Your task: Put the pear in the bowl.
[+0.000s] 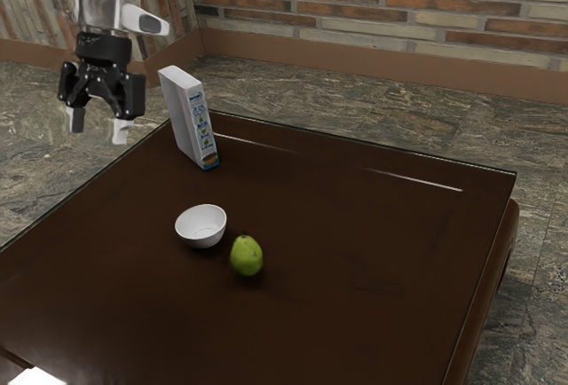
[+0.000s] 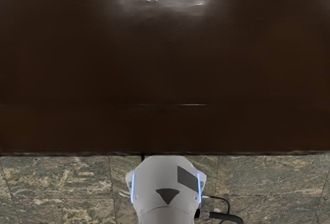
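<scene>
The end effector [image 1: 99, 125] hangs at the exterior view's upper left, released, its fingers [image 1: 122, 129] standing apart with nothing gripped between them. It is well apart from the pear [image 1: 247, 257], which rests on the desk [image 1: 355, 252] just beside the bowl [image 1: 202, 242], on its near side and toward the exterior view's right.

The step in hand, I judge, is the reach to the pear. The end effector should travel across at a safe height, centre over the fruit and come straight down with the fingers wide. Because the bowl sits so close, the finger line is best turned so that neither tip lands on the rim; a careless descent could nudge the bowl or roll the pear away. Closing around the fullest part, gently and evenly, should suit that rounded body better than pinching the narrow top. After that, a short lift above the rim, a small sideways move and a low release should do.

The pear is green with a faint mottling, plump below and tapering above. The bowl is white, smooth and round, with a thin rim. Farther off stands a slim white carton [image 1: 188, 121] with a blue-printed narrow side. The desk is dark brown with glossy streaks of light; beyond lie the veined stone floor [image 1: 355, 128] and a brick wall [image 1: 373, 8].
</scene>
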